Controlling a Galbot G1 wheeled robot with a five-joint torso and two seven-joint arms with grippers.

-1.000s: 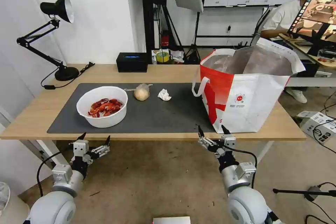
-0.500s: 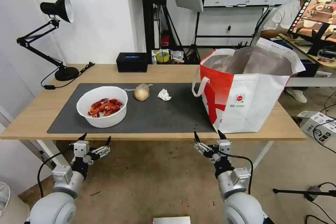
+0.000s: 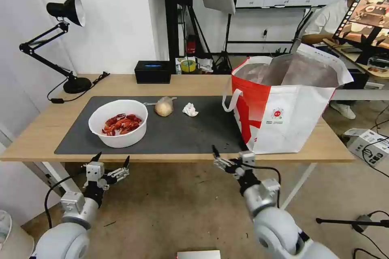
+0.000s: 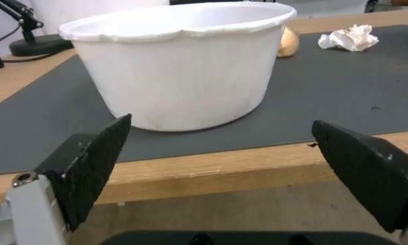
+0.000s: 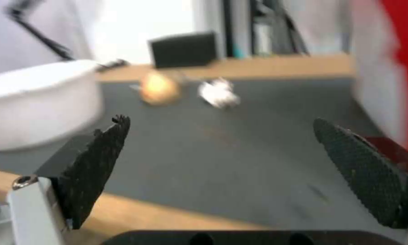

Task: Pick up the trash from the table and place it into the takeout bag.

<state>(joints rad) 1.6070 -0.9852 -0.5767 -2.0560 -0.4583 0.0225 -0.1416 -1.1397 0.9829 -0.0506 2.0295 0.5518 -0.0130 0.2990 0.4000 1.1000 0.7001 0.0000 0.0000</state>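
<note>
On the dark grey mat (image 3: 182, 133) of the table (image 3: 44, 129) stand the trash items. A white bowl (image 3: 118, 122) of red crayfish shells is at the left. A bagged beige bun (image 3: 164, 106) and a crumpled tissue (image 3: 190, 109) lie behind the middle. The takeout bag (image 3: 283, 105) stands open at the right. My left gripper (image 3: 112, 160) hangs open just below the table's front edge, facing the bowl (image 4: 181, 64). My right gripper (image 3: 229, 154) is open at the front edge near the bag's left corner. It faces the bun (image 5: 158, 88) and tissue (image 5: 218, 93).
A black rectangular box (image 3: 153, 71) sits at the table's back edge. A black desk lamp (image 3: 60, 40) stands at the back left with its cord on the wood. Bare mat lies between the bowl and the bag. Floor cables and a small box (image 3: 366, 141) are at the right.
My right gripper has moved left along the table's front edge, away from the bag's front. The left gripper has stayed in place.
</note>
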